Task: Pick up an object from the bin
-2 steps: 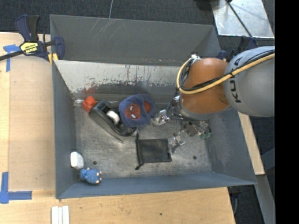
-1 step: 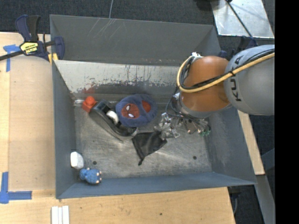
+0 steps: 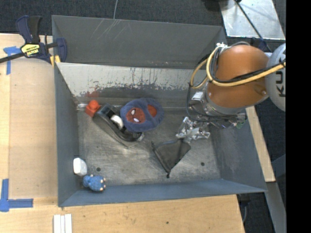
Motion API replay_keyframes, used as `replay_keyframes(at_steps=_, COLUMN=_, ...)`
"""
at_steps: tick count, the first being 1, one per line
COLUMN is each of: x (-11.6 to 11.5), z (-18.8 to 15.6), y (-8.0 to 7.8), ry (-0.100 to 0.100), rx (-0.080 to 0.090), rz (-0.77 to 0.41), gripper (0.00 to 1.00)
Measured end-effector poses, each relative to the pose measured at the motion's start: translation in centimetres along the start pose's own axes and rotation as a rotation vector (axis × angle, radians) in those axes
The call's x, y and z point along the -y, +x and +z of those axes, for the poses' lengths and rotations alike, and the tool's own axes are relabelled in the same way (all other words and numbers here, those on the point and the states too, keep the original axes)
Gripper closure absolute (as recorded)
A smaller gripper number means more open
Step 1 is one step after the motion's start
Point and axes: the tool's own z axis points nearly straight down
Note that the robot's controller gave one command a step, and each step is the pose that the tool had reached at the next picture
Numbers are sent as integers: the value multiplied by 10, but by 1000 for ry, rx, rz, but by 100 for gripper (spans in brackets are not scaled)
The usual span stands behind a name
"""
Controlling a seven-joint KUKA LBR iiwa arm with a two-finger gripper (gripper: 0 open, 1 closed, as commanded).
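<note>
My gripper [image 3: 193,132] hangs low at the right of the bin floor, its metal fingers just above the upper right corner of a dark grey cloth [image 3: 170,155] that lies crumpled on the floor. Nothing shows between the fingers. To the left lies a blue plush toy with a red face patch [image 3: 140,115], resting on a black tape dispenser [image 3: 115,125].
An orange-capped small thing [image 3: 92,108] lies at the back left. A white cylinder [image 3: 79,166] and a small blue toy [image 3: 94,182] sit in the front left corner. The arm with its orange cover stands over the bin's right wall.
</note>
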Motion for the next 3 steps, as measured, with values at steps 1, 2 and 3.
replay_keyframes(at_steps=1, x=-39, z=-133, y=30, ry=2, rx=2, rz=38, gripper=100)
replay_keyframes(at_steps=2, x=-8, z=-15, y=14, ry=-10, rx=-7, rz=155, gripper=100)
replay_keyframes(at_steps=3, x=-29, z=-122, y=12, ry=2, rx=3, rz=241, gripper=100)
